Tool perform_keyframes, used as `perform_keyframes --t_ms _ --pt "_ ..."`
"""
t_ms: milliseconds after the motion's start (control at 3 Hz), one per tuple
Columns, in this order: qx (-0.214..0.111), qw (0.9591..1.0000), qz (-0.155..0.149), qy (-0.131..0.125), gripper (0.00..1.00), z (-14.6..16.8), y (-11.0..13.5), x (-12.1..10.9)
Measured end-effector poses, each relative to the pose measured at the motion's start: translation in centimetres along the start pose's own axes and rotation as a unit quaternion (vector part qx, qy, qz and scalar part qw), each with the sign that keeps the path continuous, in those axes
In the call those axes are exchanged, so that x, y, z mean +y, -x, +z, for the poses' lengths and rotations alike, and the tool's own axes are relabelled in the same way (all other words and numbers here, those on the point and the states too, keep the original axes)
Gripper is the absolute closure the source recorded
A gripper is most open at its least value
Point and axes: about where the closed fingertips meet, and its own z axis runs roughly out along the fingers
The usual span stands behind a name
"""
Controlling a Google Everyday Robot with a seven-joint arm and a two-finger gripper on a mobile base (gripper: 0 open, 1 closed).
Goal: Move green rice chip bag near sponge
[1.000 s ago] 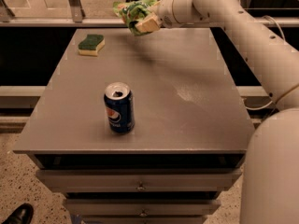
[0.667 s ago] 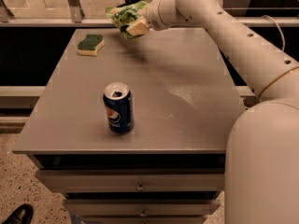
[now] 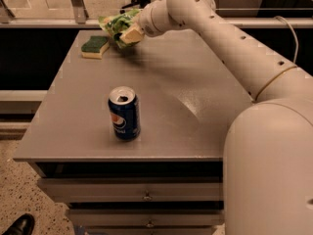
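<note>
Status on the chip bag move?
Claw shut on chip bag, held over table far side. Sponge close beside it. Soda can up front, not in the way.

The green rice chip bag [image 3: 116,23] is bright green with white patches. The cream-coloured gripper [image 3: 128,35] pinches it over the counter's [image 3: 195,82] far left corner. Beside it, the sponge [image 3: 95,46] has a dark green top over pale yellow foam. The counter is plain matte grey. The soda can [image 3: 124,113] is deep blue with a red, white and blue roundel and a silver top. The arm [image 3: 234,48] is off-white, dotted with small dark holes.
</note>
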Motion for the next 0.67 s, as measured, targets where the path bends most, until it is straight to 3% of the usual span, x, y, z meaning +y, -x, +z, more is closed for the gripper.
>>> perform_keyframes --t_ms 333,667 --pt "-0.007 0.9998 0.005 0.02 1.0 1.3 0.7 1.7" --pt "-0.015 0.9992 0.011 0.036 0.85 2.3 1.4 2.9"
